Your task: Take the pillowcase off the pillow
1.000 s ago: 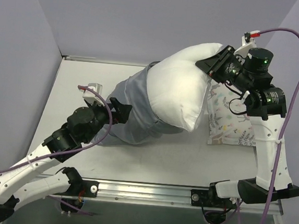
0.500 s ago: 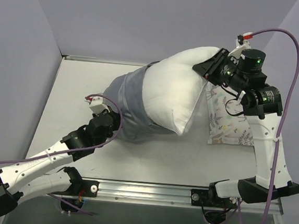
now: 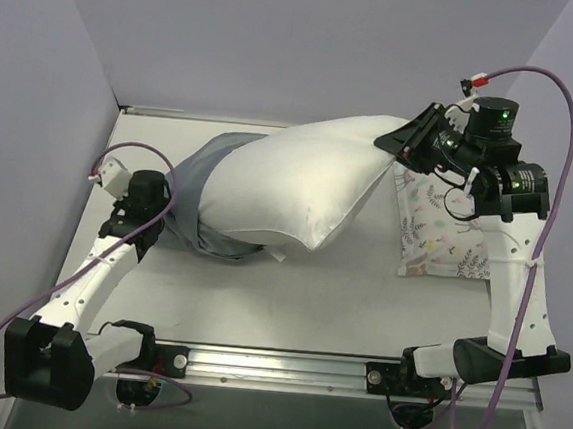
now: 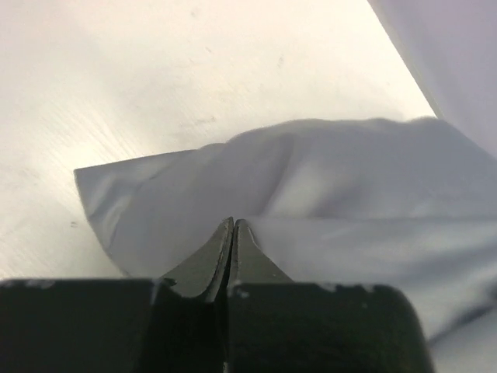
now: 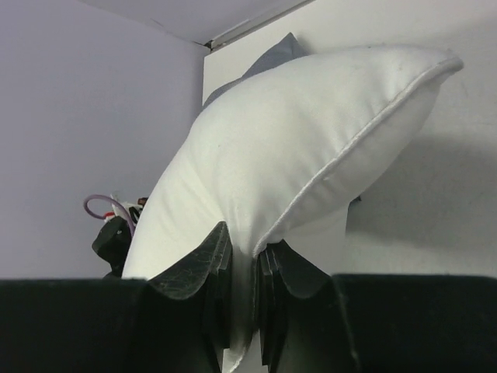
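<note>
while the right gripper [image 5: 247,237] clamps the pillow [image 3: 289,190] by its corner as anchor, the left gripper [image 4: 234,224], jaws clenched, seemingly nips the pillowcase [image 4: 311,171] to drag it off.

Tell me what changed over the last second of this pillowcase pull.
The left fingers closed on the grey fabric pillowcase and dragged it leftward, baring more of the plump white pillow. The right fingers kept their pinch on the pillow's right corner, and the small animal-print pillow stayed where it was.
</note>
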Available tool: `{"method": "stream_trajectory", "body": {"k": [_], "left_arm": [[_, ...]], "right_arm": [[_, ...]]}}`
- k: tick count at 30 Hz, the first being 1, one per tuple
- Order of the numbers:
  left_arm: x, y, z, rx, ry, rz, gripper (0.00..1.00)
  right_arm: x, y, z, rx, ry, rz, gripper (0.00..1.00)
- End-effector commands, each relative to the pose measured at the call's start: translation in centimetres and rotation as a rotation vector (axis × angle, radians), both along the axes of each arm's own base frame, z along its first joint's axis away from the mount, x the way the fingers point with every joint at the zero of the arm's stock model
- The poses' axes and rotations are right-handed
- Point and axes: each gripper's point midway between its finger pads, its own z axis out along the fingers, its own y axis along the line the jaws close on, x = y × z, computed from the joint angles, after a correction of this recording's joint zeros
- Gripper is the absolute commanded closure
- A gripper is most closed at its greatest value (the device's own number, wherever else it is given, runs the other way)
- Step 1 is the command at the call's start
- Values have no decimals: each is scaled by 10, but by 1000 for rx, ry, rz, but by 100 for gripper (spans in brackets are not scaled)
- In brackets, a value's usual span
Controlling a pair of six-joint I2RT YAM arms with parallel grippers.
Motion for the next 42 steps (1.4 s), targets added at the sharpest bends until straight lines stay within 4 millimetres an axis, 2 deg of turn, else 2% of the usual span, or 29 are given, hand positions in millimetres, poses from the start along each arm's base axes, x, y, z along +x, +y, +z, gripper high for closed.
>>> {"method": "stream_trajectory", "body": {"k": [1,2,3,7,8,10,11,12,13,14,15,17,19,21,22,23,24,25,26,27,29,30,32,33,34,36,39,41,42], "left_arm": [[-52,94,-11,184,179,329,100],[-57,105,-7,180,168,372,100],[-58,107,3,177,137,379,100],[-57,109,35,195,68,373,100],[-57,107,38,195,63,354,100],[-40,83,50,132,-6,190,100],[-31,70,57,139,-29,85,100],[-15,35,75,76,-129,-110,100],[-11,20,79,65,-164,-196,100],[-7,8,92,73,-217,-265,89],[-8,-23,99,67,-243,-377,62],[-9,-46,116,102,-270,-456,38],[-11,-78,133,118,-304,-551,22],[-7,-89,143,153,-310,-581,20],[-5,-92,144,167,-305,-584,16],[-1,-91,159,185,-327,-576,15],[7,-93,152,193,-294,-584,14],[11,-96,154,200,-286,-595,13],[16,-99,154,212,-274,-610,3],[19,-100,156,220,-260,-611,3],[29,-102,138,241,-196,-605,3],[35,-103,123,245,-156,-605,2],[40,-106,109,240,-131,-609,3],[43,-109,100,239,-115,-619,3],[43,-110,87,239,-94,-626,3],[46,-114,80,228,-101,-634,4],[50,-119,55,209,-53,-649,4],[50,-121,45,197,-33,-656,4],[51,-122,41,193,-29,-658,4]], "right_arm": [[18,-57,84,53,-309,-211,100],[20,-60,81,54,-300,-218,100],[22,-65,78,55,-290,-228,100],[33,-66,41,35,-220,-225,100],[36,-61,24,43,-195,-201,100],[38,-46,7,55,-169,-146,100],[39,-36,-13,34,-135,-107,100],[38,-27,-22,15,-126,-77,100],[36,-18,-29,-8,-122,-42,100],[32,0,-39,-34,-114,15,100],[31,5,-52,-50,-94,33,100],[25,24,-63,-70,-85,101,100],[17,44,-69,-75,-102,203,100],[11,59,-77,-117,-119,259,100],[12,58,-85,-137,-107,254,100],[12,59,-90,-142,-99,256,100],[13,57,-94,-146,-88,248,100],[15,55,-99,-158,-79,239,100],[17,53,-103,-170,-71,226,100],[20,48,-106,-184,-62,205,100],[28,35,-119,-237,-16,139,100],[30,29,-123,-258,1,112,88],[29,19,-127,-320,8,62,65],[28,16,-127,-342,3,46,46],[22,21,-127,-364,0,57,40],[21,17,-122,-428,-27,27,27],[13,27,-129,-523,-35,50,16],[11,43,-139,-547,-33,106,12],[2,64,-143,-578,-55,178,9]]}}
